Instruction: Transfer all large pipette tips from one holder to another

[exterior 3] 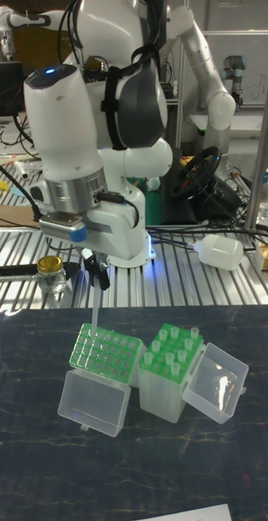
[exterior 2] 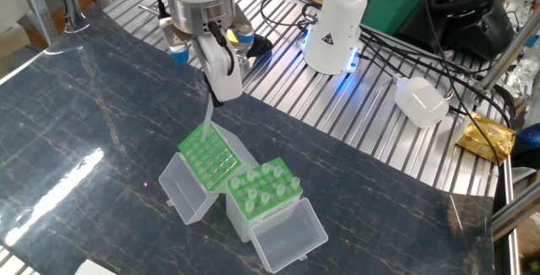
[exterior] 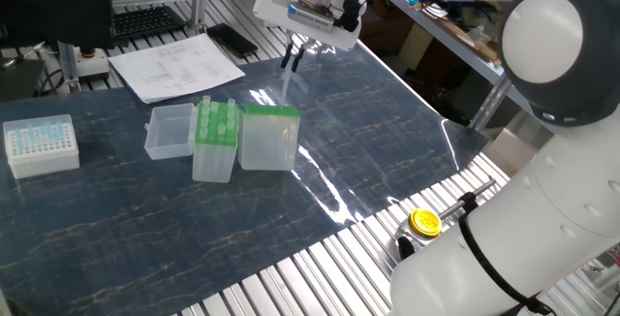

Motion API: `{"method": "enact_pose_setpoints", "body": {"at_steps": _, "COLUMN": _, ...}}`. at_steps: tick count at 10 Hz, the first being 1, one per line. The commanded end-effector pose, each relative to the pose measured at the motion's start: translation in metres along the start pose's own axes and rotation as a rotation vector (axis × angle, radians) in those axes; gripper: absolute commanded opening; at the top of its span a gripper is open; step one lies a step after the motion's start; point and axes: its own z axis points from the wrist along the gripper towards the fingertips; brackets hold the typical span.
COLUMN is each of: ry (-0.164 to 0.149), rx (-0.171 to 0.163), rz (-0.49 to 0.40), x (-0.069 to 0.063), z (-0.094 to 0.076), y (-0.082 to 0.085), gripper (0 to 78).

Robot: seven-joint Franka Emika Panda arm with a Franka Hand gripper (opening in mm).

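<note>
Gripper (exterior 2: pixel 216 98) at upper left clenched 1 large pipette tip (exterior 2: pixel 207 115), hanging upright above wide green-grid holder (exterior 2: pixel 208 155).

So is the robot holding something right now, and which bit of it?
Yes. The end effector pinches one large tip by its wide top end, above the green grid box.

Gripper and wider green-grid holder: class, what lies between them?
One large pipette tip, hanging from the gripper down towards the wider holder; nothing else fills that gap. The tall fixed view shows it best.
</note>
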Motion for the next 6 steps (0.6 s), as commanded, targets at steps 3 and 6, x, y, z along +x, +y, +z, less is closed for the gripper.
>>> {"method": "enact_pose_setpoints", "body": {"at_steps": 3, "ry": 0.026, "rx": 0.015, "rz": 0.053, "x": 0.002, "z": -0.003, "y": 0.001, "gripper": 1.1}}
{"method": "enact_pose_setpoints", "body": {"at_steps": 6, "ry": 0.029, "rx": 0.012, "rz": 0.069, "x": 0.012, "z": -0.012, "y": 0.001, "gripper": 1.1}}
